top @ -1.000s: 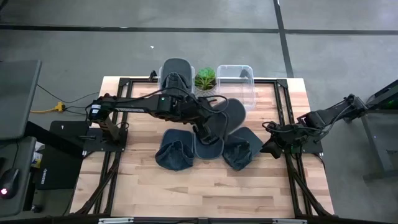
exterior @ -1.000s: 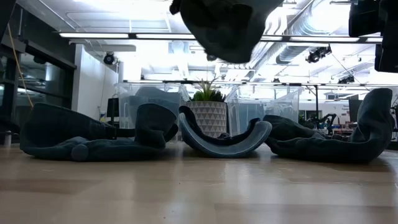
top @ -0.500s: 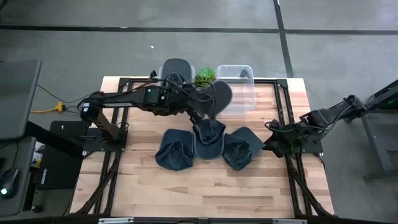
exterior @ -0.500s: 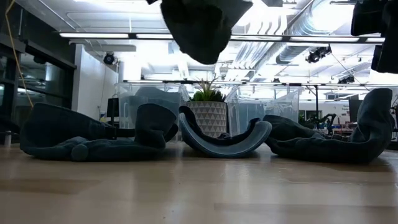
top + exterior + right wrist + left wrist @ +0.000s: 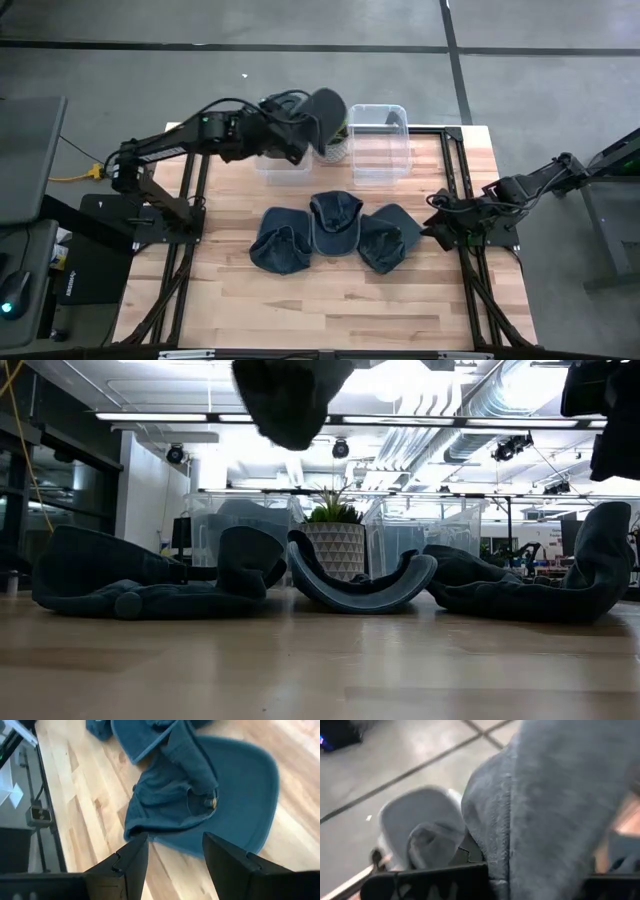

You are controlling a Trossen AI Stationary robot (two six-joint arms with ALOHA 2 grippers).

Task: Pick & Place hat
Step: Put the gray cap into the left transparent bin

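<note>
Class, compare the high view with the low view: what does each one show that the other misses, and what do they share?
Only the high view shows the left gripper shut on a carried hat over the left bin, and the right gripper open at the table's right edge. Only the low view shows ceiling lights. Both show three hats lying on the table, the plant and the bins.

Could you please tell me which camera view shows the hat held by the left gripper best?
The high view: the held hat hangs above the bins. The low view crops it at top; the left wrist view shows only fabric.
</note>
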